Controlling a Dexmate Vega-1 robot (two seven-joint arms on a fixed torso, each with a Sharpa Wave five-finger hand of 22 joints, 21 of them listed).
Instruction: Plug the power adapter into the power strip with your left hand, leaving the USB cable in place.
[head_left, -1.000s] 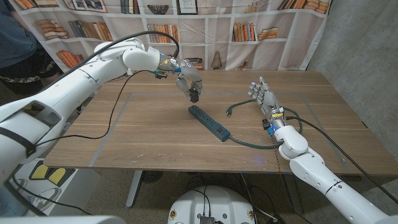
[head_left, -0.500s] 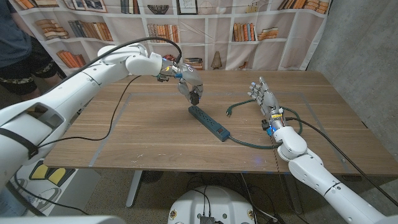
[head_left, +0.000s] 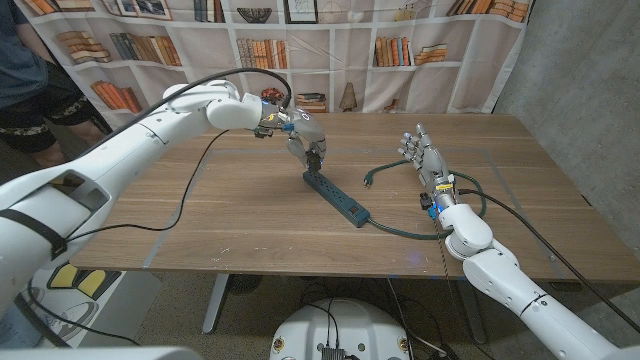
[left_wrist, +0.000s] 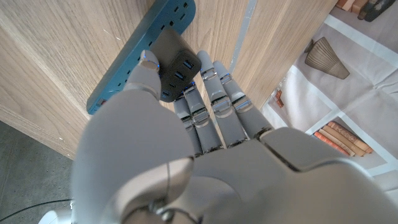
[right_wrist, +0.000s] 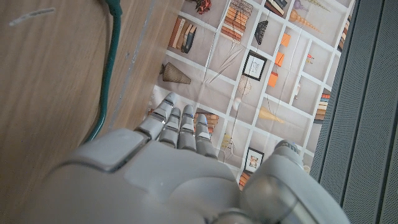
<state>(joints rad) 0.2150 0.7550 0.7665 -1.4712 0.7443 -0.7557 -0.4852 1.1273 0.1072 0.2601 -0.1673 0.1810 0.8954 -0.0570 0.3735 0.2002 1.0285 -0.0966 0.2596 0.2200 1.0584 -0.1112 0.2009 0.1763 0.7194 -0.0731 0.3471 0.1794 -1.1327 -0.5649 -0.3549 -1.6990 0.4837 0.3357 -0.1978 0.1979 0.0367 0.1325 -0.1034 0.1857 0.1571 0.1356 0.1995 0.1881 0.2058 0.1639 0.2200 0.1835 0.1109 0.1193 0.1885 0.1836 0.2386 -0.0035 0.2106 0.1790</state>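
A dark blue power strip (head_left: 337, 195) lies slantwise in the middle of the wooden table (head_left: 250, 230). My left hand (head_left: 303, 140) hovers over the strip's far end and pinches a black power adapter (head_left: 314, 156) between thumb and fingers. In the left wrist view the adapter (left_wrist: 176, 66) shows blue ports and sits right against the strip (left_wrist: 140, 59); whether its prongs are in a socket is hidden. My right hand (head_left: 425, 158) stands upright at the right, fingers spread, holding nothing.
The strip's dark green cable (head_left: 405, 230) loops right past my right wrist, its plug (head_left: 369, 180) lying loose on the wood; the cable (right_wrist: 111, 62) also runs beside my right hand (right_wrist: 168, 168). A person (head_left: 25, 60) stands at the far left, bookshelf backdrop behind.
My left hand has carried the adapter slightly right and down, closer onto the strip's far end. The right hand has not moved.
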